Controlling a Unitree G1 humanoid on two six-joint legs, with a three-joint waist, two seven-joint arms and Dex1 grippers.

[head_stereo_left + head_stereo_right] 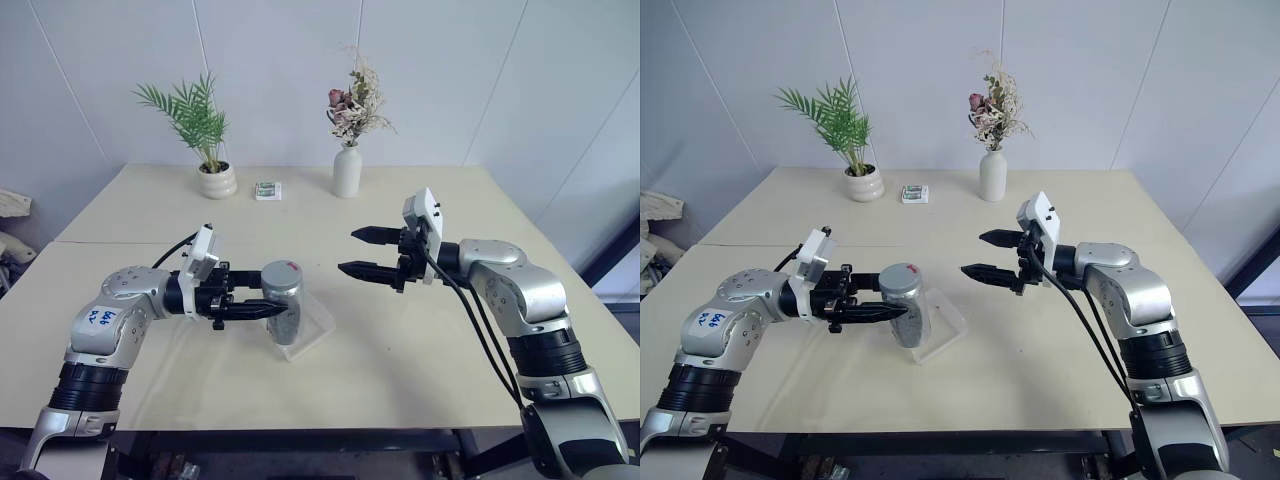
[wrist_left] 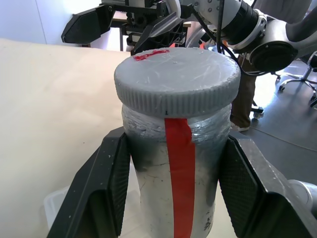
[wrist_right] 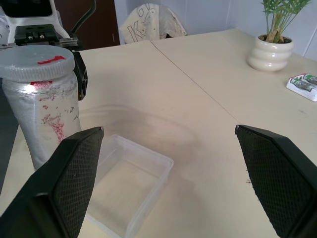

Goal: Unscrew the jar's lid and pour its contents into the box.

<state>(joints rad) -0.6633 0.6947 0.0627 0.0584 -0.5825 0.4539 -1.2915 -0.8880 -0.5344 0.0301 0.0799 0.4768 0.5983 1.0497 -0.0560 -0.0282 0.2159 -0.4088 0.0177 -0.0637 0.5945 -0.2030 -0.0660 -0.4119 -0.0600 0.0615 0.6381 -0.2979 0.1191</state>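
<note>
Gripping the jar mid-body at lower centre of the frame, the left gripper pinches stiff, probably slippery, light plastic. The right gripper gapes wide, empty; the ribbed lid suits its hold.

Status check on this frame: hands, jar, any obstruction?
Left hand shut on jar, lid on. Right hand open, clear of it. Box beneath; nothing blocking.

My arms: silver-grey shells, black ribbed forearm cuffs, white wrist camera blocks. Left gripper and right gripper: black textured fingers. Black cables along right arm; blue handwriting on left shell.
</note>
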